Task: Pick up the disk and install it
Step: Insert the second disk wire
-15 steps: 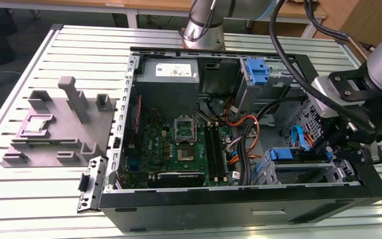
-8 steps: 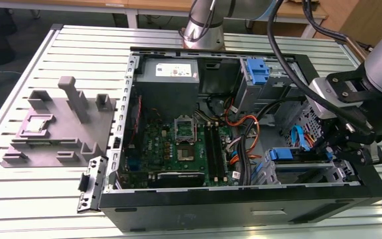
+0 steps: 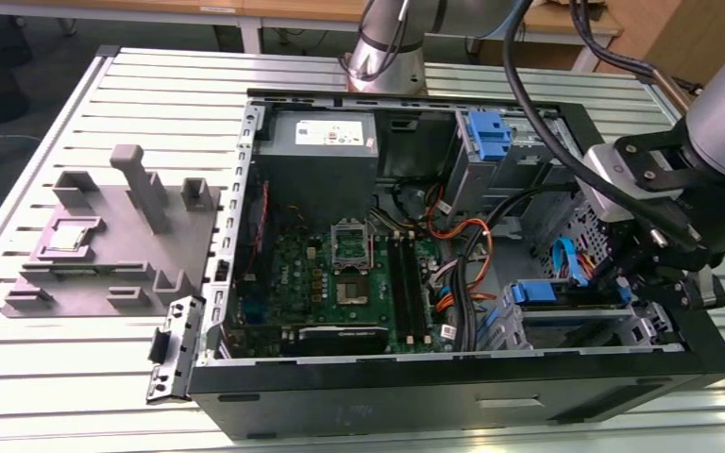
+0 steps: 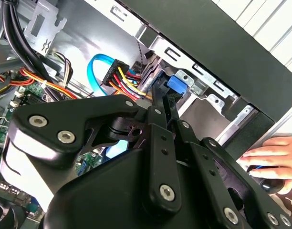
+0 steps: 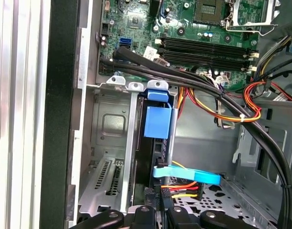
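The disk (image 3: 546, 293) sits edge-on in the drive cage at the case's front corner, on the exterior view's right. In the first wrist view the disk (image 5: 153, 143) is a dark slab with a blue carrier tab (image 5: 158, 121) between the cage's metal walls. My gripper (image 3: 611, 280) hangs just beside the cage. Its fingers (image 4: 158, 109) lie close together, shut, with their tips at the blue tab (image 4: 177, 86). The gripper (image 5: 159, 204) meets the disk's near end and clamps it.
A black cable bundle (image 5: 193, 83) and orange-yellow-red wires (image 5: 217, 112) cross beside the cage, with a blue flat cable (image 5: 189, 174) close to the fingers. The motherboard (image 3: 337, 274), power supply (image 3: 318, 142) and a bare blue bracket (image 3: 489, 132) fill the case. A hand (image 4: 275, 157) rests outside it.
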Motion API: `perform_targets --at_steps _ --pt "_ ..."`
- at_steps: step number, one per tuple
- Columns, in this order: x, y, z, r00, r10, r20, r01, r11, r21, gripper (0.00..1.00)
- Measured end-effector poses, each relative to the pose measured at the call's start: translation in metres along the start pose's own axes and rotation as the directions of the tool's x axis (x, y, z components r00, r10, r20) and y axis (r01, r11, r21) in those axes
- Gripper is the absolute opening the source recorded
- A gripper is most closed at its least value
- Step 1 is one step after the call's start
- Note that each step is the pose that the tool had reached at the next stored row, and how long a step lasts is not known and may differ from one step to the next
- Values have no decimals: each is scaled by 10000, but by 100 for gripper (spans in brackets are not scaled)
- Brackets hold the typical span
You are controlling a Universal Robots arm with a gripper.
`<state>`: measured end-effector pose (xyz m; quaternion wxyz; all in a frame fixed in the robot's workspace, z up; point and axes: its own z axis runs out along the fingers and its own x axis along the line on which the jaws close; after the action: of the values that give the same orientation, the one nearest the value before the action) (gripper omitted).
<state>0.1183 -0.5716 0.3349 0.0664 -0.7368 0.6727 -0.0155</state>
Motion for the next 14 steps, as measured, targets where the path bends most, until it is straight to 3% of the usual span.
perform_targets --at_steps 14 --pt "-19 16 14 9999 103 -54 -103 9999 47 16"
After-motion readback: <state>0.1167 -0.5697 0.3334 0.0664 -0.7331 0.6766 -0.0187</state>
